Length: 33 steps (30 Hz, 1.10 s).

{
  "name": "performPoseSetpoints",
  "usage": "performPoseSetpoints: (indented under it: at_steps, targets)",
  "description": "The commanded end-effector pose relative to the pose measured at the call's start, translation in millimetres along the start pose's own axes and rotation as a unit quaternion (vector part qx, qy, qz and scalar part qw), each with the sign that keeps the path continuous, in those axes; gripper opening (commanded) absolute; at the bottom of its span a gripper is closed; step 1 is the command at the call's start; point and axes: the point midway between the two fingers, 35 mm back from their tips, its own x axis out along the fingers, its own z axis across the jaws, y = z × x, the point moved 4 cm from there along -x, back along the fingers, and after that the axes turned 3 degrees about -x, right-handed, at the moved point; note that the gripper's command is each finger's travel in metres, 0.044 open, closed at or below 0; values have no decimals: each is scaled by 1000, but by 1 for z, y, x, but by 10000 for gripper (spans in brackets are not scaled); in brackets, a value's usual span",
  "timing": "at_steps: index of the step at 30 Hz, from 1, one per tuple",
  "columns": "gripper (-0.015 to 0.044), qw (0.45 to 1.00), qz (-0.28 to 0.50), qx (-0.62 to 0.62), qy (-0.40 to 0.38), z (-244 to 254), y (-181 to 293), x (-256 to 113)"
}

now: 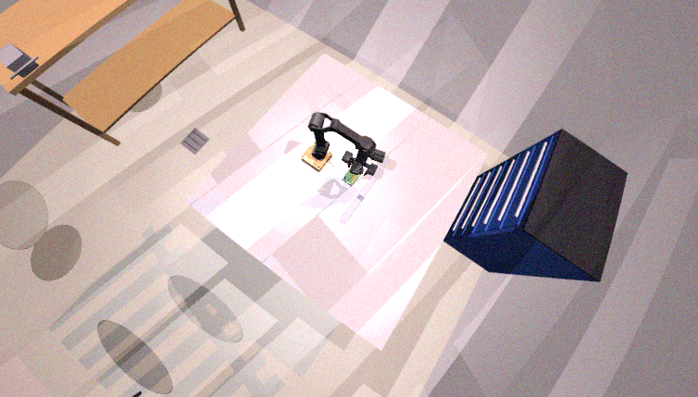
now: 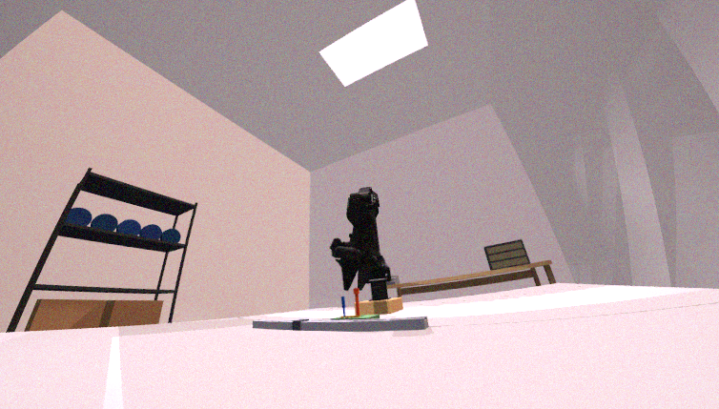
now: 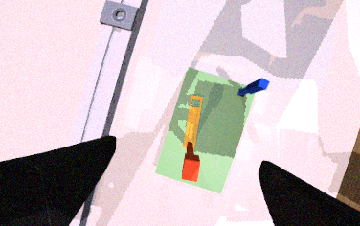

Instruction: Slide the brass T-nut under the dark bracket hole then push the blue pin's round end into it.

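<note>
The brass T-nut (image 3: pixel 192 120) lies on the green tray (image 3: pixel 168 163) (image 1: pixel 348 180). Its orange-red handle (image 3: pixel 191 169) (image 2: pixel 357 302) stands up from the tray. The blue pin (image 3: pixel 256 86) (image 2: pixel 343 306) stands upright near a tray corner. The aluminum rail (image 3: pixel 98 86) (image 2: pixel 381 323) (image 1: pixel 352 210) lies beside the tray, with the dark bracket (image 3: pixel 130 20) (image 2: pixel 297 325) (image 1: pixel 359 197) across it. The bracket hole shows in the wrist view. My gripper (image 3: pixel 189 151) (image 2: pixel 353 286) is open and empty above the tray, with the handle seen between its fingertips in the wrist view.
The arm's wooden base (image 1: pixel 317 158) (image 2: pixel 389 305) stands near the tray, on the side away from the rail. A blue drawer cabinet (image 1: pixel 494 248), a workbench (image 1: pixel 97 1) and a shelf rack (image 2: pixel 130 245) stand farther off. Strong light and shadows cross the surface.
</note>
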Motion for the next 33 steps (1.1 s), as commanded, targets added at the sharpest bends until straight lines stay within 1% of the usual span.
performPoseSetpoints:
  at_steps: [1, 20, 33]
  targets:
    - [440, 1000, -3, -4, 5, -1, 1, 8]
    - [440, 1000, -3, -4, 6, -2, 8, 35]
    - [99, 1000, -3, -4, 6, -2, 8, 35]
